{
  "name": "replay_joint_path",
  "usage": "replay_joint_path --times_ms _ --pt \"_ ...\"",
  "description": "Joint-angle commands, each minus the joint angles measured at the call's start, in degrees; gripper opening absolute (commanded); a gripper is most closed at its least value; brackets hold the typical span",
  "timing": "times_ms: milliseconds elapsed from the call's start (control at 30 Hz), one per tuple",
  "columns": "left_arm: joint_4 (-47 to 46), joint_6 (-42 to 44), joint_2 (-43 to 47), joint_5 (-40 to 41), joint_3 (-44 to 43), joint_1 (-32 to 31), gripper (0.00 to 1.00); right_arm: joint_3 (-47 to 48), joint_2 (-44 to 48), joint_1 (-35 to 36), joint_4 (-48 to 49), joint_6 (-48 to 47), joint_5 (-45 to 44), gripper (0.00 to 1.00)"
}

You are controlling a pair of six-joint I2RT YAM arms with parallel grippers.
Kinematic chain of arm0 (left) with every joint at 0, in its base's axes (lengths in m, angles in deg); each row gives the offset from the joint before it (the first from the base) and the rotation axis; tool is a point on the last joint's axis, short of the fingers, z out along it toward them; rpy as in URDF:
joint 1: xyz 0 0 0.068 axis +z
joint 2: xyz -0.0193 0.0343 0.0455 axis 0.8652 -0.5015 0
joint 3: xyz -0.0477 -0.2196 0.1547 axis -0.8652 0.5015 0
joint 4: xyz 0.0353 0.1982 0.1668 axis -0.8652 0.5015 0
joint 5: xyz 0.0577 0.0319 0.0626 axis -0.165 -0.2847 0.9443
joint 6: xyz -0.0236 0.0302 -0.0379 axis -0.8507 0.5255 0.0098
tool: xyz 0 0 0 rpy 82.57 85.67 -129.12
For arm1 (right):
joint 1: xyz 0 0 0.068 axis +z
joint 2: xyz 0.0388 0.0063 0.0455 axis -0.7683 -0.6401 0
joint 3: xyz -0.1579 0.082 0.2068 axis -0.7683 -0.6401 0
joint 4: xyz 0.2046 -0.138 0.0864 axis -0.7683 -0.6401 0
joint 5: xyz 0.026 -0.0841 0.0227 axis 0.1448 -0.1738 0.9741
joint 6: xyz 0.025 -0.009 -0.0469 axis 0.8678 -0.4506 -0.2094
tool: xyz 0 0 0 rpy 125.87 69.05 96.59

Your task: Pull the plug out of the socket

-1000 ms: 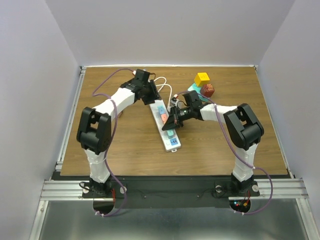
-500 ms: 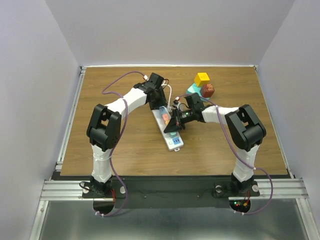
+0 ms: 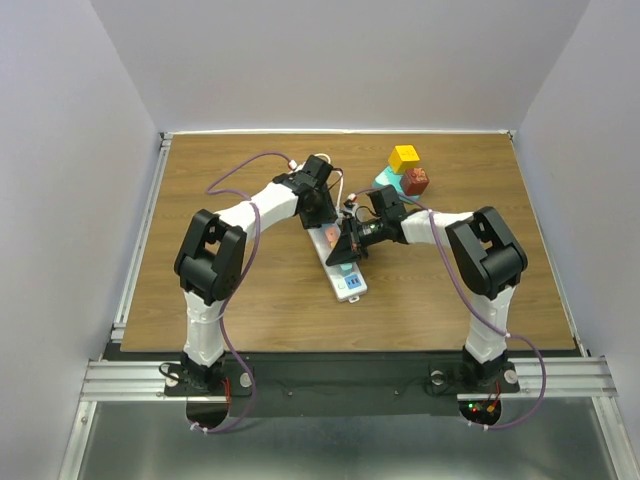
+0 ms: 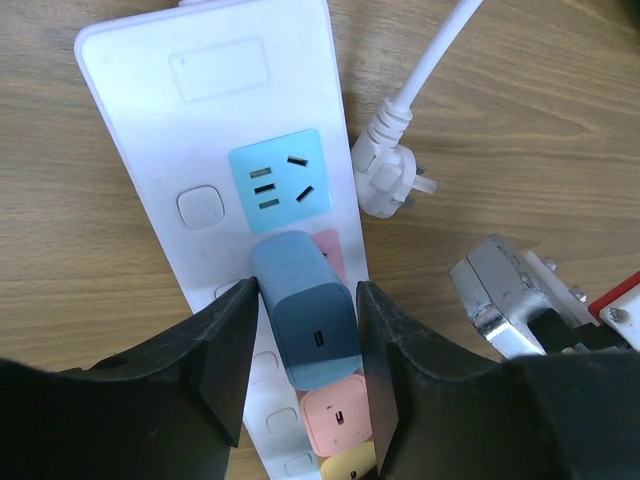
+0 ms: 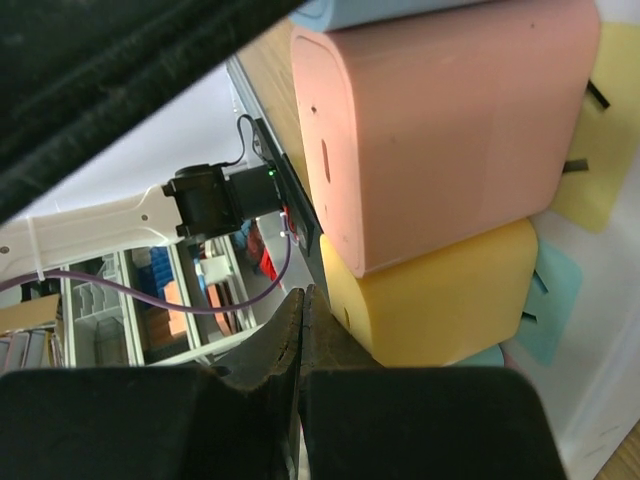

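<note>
Glossy white plastic socket (image 4: 130,130), matt wood-grain table (image 4: 540,120)

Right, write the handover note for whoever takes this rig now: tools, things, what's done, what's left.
Left tool: fingers flank the blue plug, tight to its sides; a firm grip is not confirmed.
Right tool: shut, tip down beside the pink plug and yellow plug on the socket.
Things: the socket lies flat mid-table, with the blue plug seated in it.
Done: left tool lined up on the plug.
Left: clamp the plug and pull it straight out, probably bracing the strip with the right tool.
</note>
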Motion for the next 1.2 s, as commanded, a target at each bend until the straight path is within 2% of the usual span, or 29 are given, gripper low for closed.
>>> replay_joint_path --times_ms 0,33,100,133,533,800,1033,1100,1167 --pt "2.8 -0.9 1.4 -1.0 -2.3 -1.2 0.52 -2.3 -5.2 -1.2 -5.6 -3.1 -13.1 0.0" --pt "3.3 -0.7 0.7 0.9 -3.3 -1.2 0.5 -2.4 -5.2 -1.2 -5.6 -3.2 -13.1 0.01" --pt "4.5 0.1 -1.5 1.3 -5.2 -1.2 0.24 -2.5 -5.3 -1.2 -5.6 -3.3 -12.9 0.0" --pt "4.9 0.4 -2.1 1.3 -6.9 -1.2 0.0 -2.7 -5.4 -1.1 -5.5 -3.3 -12.9 0.01" --pt "12.3 3.7 -0.8 2.4 -16.4 -1.2 0.0 -3.5 -7.3 -1.2 -5.1 -3.3 -13.5 0.0" --pt "22.9 6.6 -5.8 2.1 -38.3 -0.1 0.0 -3.8 -9.7 -1.1 -3.4 -2.7 -12.7 0.01" --pt "24.9 7.7 -3.8 1.1 -39.6 2.4 0.0 -4.0 -10.7 -1.1 -2.9 -2.9 -12.2 0.0" --pt "24.6 7.8 -1.2 2.6 -37.5 4.6 0.0 -4.0 -10.7 -1.2 -2.9 -3.0 -12.1 0.01" --pt "22.6 7.8 2.1 3.2 -30.1 7.0 0.0 -4.1 -10.6 -1.2 -2.9 -3.1 -12.1 0.0"
